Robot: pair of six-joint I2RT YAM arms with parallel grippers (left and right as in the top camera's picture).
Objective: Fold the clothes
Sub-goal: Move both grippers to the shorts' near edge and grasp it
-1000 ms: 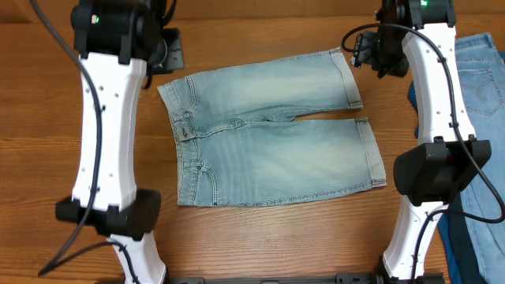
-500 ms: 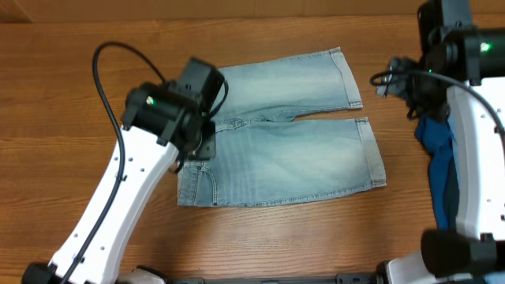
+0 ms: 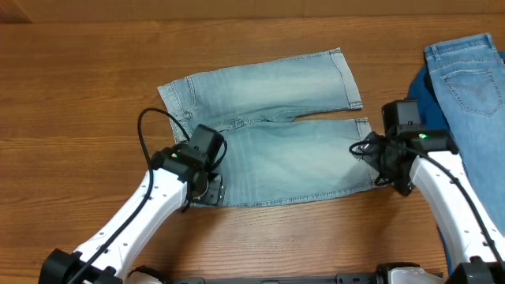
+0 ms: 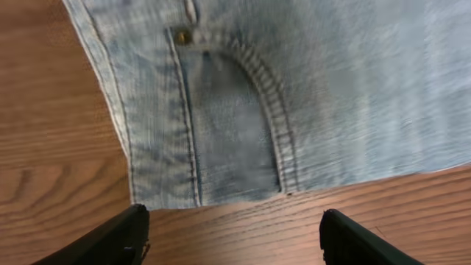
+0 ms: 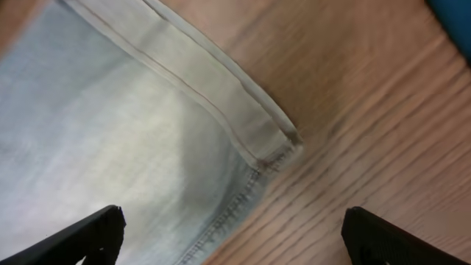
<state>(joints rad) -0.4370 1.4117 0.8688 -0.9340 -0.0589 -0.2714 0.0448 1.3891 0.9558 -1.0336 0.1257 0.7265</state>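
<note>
Both arms have swung down to the shorts' [image 3: 276,150] near edge: L tool [image 4: 235,239] spread wide over the waistband corner, R tool [image 5: 232,239] spread over the hem corner, nothing gripped. Shorts flat on table [image 3: 79,118], no fold yet; jeans [image 3: 469,71] & dark cloth [image 3: 422,91] wait at right. No readable writing.

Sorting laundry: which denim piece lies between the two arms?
The pale faded shorts, spread flat in the middle; the brighter blue denim lies far right.
</note>
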